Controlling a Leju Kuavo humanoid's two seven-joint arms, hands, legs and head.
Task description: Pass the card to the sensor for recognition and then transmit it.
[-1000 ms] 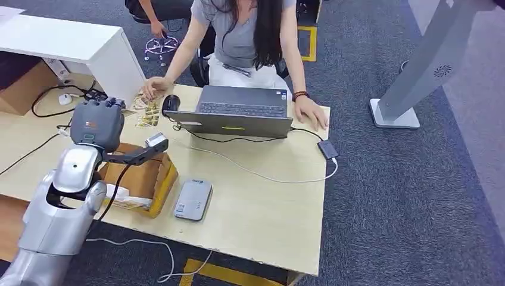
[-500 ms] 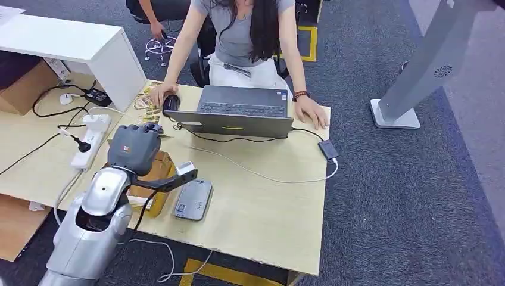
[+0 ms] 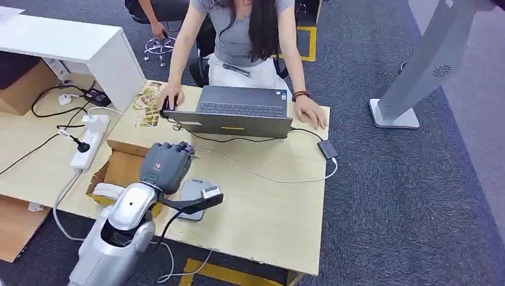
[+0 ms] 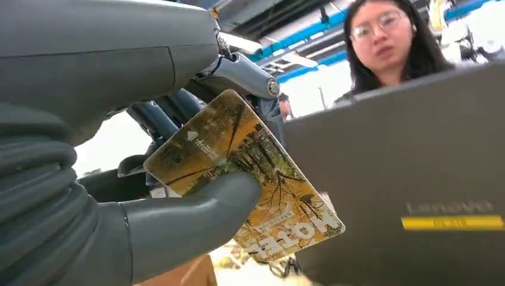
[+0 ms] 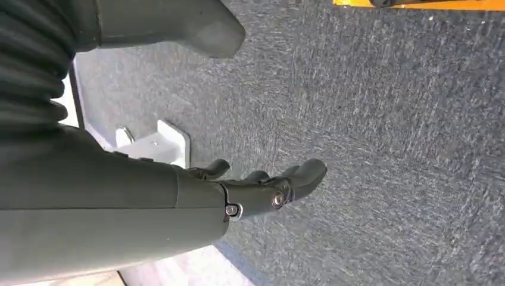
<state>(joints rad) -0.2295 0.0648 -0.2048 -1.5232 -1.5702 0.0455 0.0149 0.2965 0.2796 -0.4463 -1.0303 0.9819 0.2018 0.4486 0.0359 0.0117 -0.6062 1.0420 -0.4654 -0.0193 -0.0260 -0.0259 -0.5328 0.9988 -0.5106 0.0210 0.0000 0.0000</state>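
Head view showed the table (image 3: 268, 202) with the grey sensor (image 3: 192, 192) lying just under the left hand (image 3: 167, 164), so that hand was the nearer one. The left hand pinched the card (image 4: 244, 176) between thumb and fingers. The right hand (image 5: 262, 190) hung empty, fingers apart, above the floor.

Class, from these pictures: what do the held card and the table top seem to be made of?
Card: probably glossy printed plastic; it stays flat and stiff in the left robot hand and catches light.
Table top: pale wood-look board, likely matt laminate, with faint grain.
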